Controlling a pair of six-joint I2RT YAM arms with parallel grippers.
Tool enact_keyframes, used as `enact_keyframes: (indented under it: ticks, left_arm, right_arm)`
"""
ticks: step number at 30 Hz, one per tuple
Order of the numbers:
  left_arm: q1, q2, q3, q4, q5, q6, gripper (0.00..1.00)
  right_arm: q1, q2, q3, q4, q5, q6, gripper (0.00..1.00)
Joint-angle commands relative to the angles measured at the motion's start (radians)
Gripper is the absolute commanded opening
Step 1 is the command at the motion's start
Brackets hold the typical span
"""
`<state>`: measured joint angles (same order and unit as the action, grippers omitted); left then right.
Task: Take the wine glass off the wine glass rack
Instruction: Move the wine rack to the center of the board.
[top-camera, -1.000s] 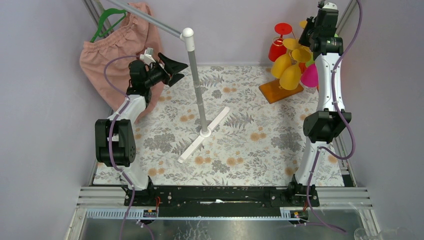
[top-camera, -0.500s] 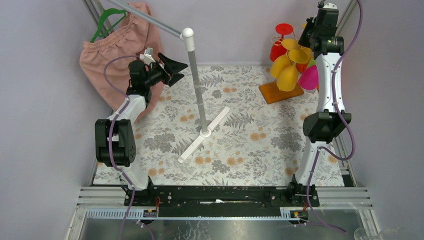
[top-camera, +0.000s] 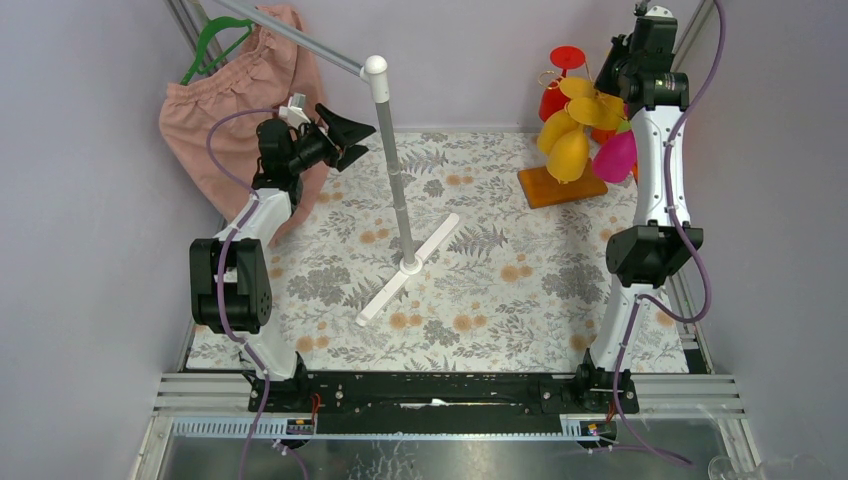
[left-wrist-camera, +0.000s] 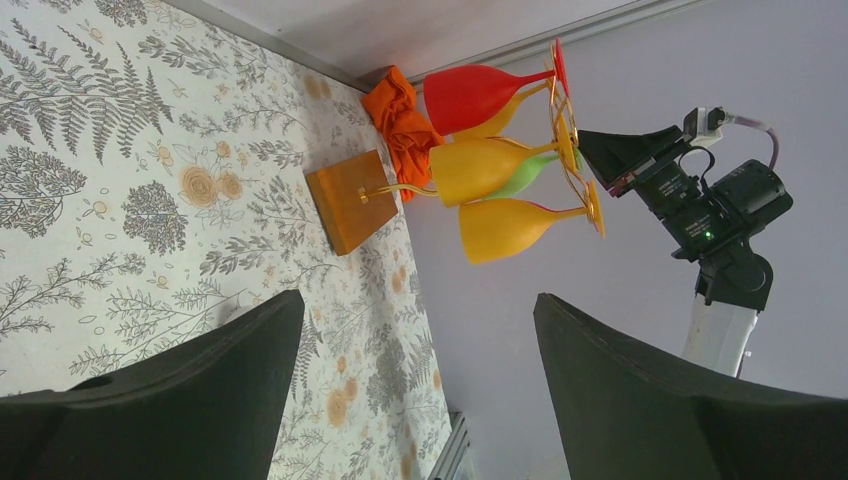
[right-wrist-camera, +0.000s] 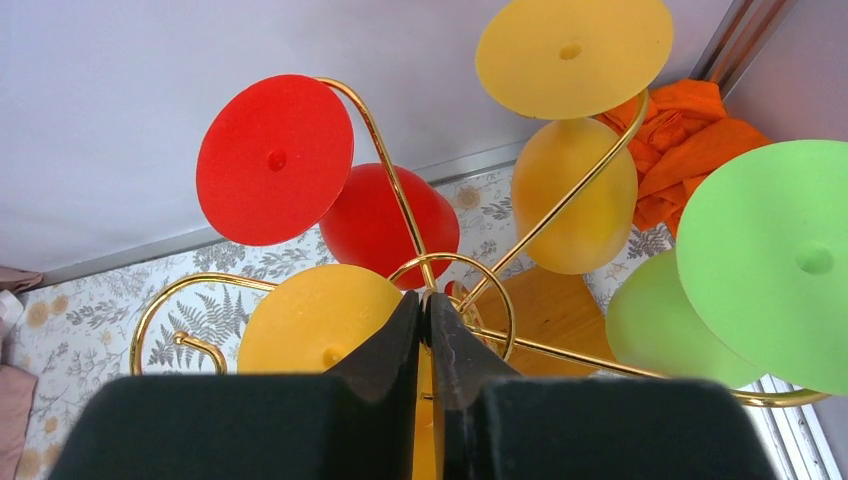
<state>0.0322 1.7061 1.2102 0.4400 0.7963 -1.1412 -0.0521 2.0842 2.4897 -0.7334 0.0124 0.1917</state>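
Robot lab cell: plain lilac walls (top-camera: 80, 300), aluminium frame rail (top-camera: 200, 395), floral tablecloth (top-camera: 500, 290).

No text, label, brand, number or sign can be read in any view. The wooden base of the wine glass rack (left-wrist-camera: 345, 200), the coloured wine glasses (left-wrist-camera: 505, 228) and the floral cover of the table (top-camera: 480, 290) are seen to be plain of lettering. Only a small green light (left-wrist-camera: 708, 236) is shown on the right arm (left-wrist-camera: 720, 330), with no characters legible beside it.
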Motion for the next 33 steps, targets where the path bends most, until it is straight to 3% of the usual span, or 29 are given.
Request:
enact_keyframes:
  ticks: [1, 10, 24, 33]
  left_arm:
    - [-0.010, -0.002, 0.029, 0.006, -0.003, 0.015, 0.92]
    - [-0.011, -0.014, 0.022, 0.005, 0.003, 0.015, 0.92]
    - [-0.014, -0.007, 0.017, 0.005, 0.003, 0.020, 0.92]
    - [-0.015, 0.008, 0.018, 0.008, 0.002, 0.020, 0.91]
  right_arm:
    - [0.047, -0.101, 0.009, 0.039, -0.071, 0.019, 0.00]
    - [0.120, -0.159, -0.087, 0.046, -0.051, 0.009, 0.00]
    - [0.126, -0.065, 0.021, -0.035, 0.059, 0.009, 0.00]
    - [0.125, -0.090, -0.026, 0.014, 0.085, 0.008, 0.00]
